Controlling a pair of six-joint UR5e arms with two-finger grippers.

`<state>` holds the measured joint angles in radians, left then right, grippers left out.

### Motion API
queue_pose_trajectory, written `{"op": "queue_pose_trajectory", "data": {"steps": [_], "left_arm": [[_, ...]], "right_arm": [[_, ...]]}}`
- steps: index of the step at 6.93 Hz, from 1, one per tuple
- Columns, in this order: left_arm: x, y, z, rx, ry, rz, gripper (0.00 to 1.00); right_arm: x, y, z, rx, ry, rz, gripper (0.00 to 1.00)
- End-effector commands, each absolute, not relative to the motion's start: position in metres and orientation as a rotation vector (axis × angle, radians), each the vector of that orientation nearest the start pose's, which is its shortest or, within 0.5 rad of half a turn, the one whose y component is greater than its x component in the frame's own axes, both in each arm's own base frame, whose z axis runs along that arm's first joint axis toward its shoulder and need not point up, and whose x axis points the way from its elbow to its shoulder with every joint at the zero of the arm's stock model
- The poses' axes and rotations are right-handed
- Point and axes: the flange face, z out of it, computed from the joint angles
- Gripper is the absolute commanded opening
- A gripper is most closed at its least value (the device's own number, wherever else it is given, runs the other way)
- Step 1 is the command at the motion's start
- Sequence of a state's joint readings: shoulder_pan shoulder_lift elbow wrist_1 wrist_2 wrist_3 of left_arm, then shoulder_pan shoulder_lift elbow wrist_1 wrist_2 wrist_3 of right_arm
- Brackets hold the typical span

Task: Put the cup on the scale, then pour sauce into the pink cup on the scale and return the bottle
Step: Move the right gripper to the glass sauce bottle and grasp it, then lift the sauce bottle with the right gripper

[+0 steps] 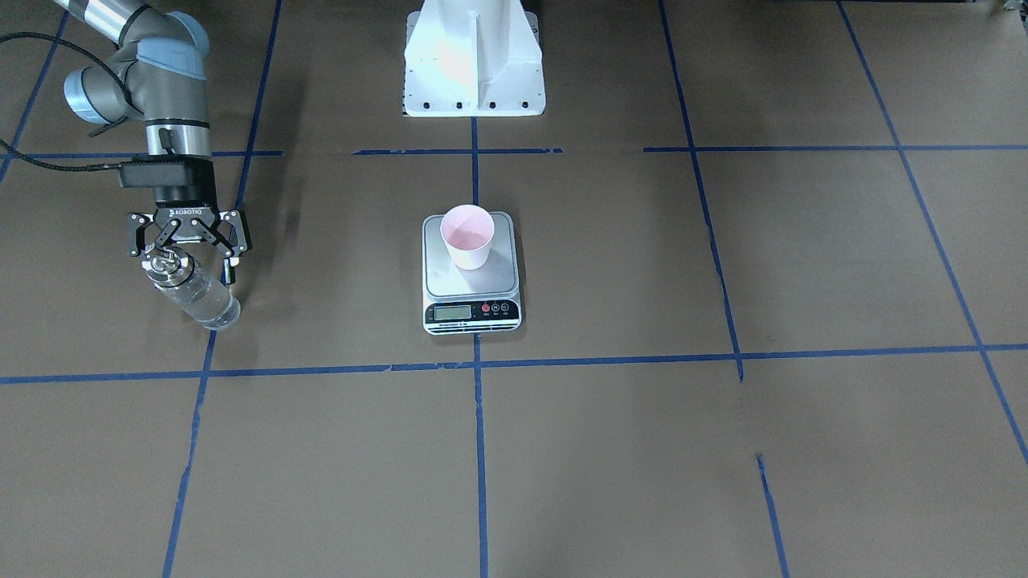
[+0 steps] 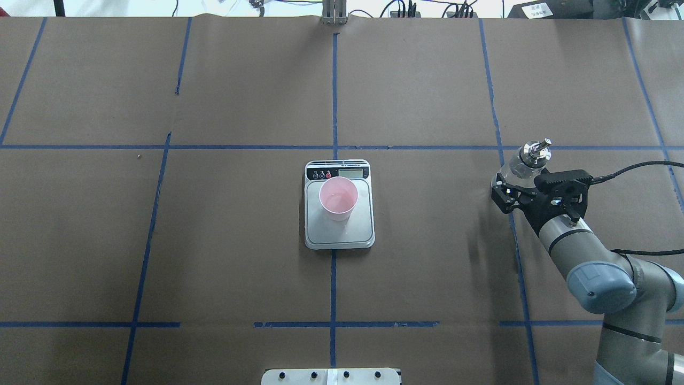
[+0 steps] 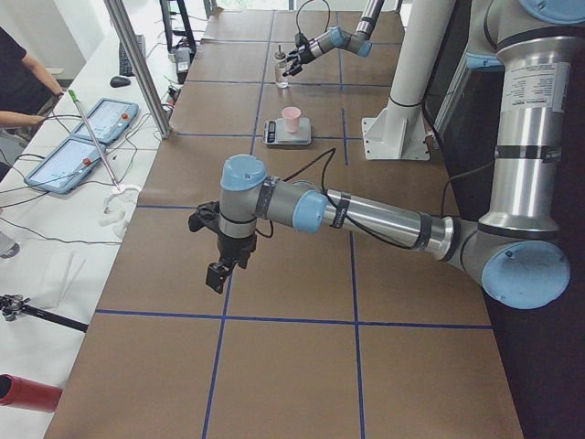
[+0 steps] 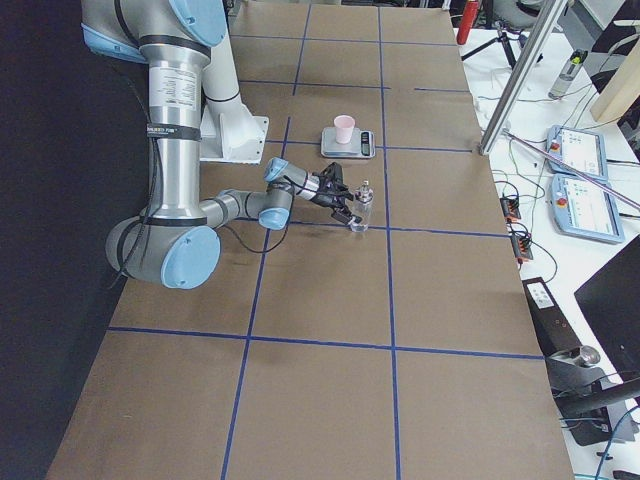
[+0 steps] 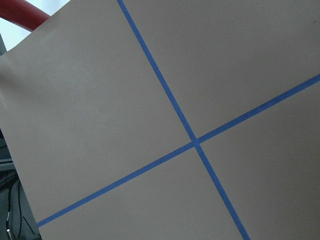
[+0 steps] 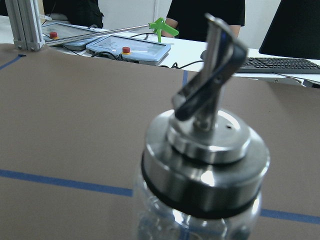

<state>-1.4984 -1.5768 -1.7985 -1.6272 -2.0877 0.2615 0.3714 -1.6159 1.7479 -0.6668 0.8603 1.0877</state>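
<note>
The cup (image 1: 468,237) stands upright on the steel top of the scale (image 1: 474,281), toward the robot's end, at mid-bench (image 1: 642,441). The bottle (image 1: 197,293) stands on the bench well off to the robot's right, spout up. The right gripper (image 1: 189,266) sits level with its clear body, fingers (image 1: 230,271) spread wide to either side, released. The left gripper (image 3: 218,274) hangs over bare bench far from the scale; its fingers are released.

Blue tape lines (image 1: 481,449) cross the brown table (image 1: 610,449); two tablets (image 3: 64,165) lie on a side bench (image 3: 37,265).
</note>
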Motion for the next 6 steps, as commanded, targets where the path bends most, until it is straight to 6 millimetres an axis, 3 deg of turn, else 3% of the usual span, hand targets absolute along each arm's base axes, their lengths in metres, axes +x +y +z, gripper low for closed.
{"op": "queue_pose_trajectory", "data": {"steps": [1,6], "left_arm": [[-0.048,-0.510,0.550,0.334,0.487,0.396,1.00],[-0.051,-0.511,0.544,0.341,0.485,0.385,1.00]], "right_arm": [[-0.396,-0.374,0.484,1.001,-0.633,0.280,1.00],[-0.387,-0.385,0.487,0.989,-0.622,0.261,1.00]]}}
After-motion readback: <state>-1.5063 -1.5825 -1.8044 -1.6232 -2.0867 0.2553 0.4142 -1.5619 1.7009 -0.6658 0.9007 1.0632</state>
